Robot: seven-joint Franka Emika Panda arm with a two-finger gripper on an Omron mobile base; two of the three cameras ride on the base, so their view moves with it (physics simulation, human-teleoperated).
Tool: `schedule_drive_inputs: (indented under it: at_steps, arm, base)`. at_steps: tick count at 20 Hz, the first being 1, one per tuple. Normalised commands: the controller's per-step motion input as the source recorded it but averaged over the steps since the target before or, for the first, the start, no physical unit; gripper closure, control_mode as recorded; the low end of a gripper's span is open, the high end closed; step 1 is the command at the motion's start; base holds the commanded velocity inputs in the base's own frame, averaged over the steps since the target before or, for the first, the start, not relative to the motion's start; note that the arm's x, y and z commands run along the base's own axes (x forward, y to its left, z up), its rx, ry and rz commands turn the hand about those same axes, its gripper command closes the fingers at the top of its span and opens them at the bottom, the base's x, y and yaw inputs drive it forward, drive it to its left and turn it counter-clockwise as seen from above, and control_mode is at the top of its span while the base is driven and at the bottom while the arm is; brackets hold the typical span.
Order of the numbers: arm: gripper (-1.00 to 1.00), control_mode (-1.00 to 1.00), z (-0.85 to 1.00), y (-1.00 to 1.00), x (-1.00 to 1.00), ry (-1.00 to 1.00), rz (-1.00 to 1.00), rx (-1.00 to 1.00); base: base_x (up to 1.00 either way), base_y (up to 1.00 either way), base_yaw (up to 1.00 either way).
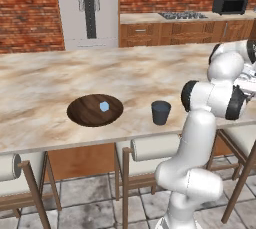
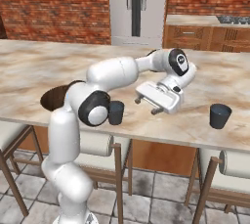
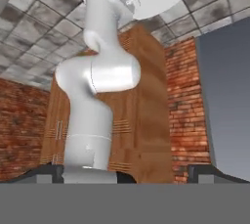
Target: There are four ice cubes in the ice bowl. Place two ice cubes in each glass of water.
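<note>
Ice cube (image 1: 104, 106), one pale blue piece, lies in the bowl (image 1: 85, 115) on the marble counter (image 1: 45, 88). To the right of the bowl, near the counter's front edge, stands a glass (image 1: 161, 112). A second glass (image 2: 220, 116) stands further right along the same edge, well apart from the first. The gripper (image 2: 148, 105) hangs above the counter between the two glasses, tilted on its side, its fingers (image 2: 138, 100) spread wide and holding nothing. Stools (image 1: 150, 148) stand under the counter's edge.
</note>
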Motion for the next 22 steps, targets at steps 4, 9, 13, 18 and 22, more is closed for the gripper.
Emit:
schedule_drive_inputs:
  at_steps: [4,9,13,18,22]
  arm:
    - [-1.0,-1.0,0.85,0.81,-0.11,-0.12,0.1,-0.19]
    - [-1.0,-1.0,0.1,1.0,0.11,-0.1,-0.07,-0.09]
    - [-1.0,-1.0,-0.16,1.0,0.36,-0.17,-0.14,0.0]
    - [-1.0,-1.0,-0.11,1.0,0.44,-0.38,-0.02,-0.11]
    - [-1.0,-1.0,-0.15,0.96,0.63,-0.36,0.01,-0.2]
  base:
    - [0.0,0.0,0.0]
    - [0.0,0.0,0.0]
    - [0.0,0.0,0.0]
    - [0.0,0.0,0.0]
    - [0.0,0.0,0.0]
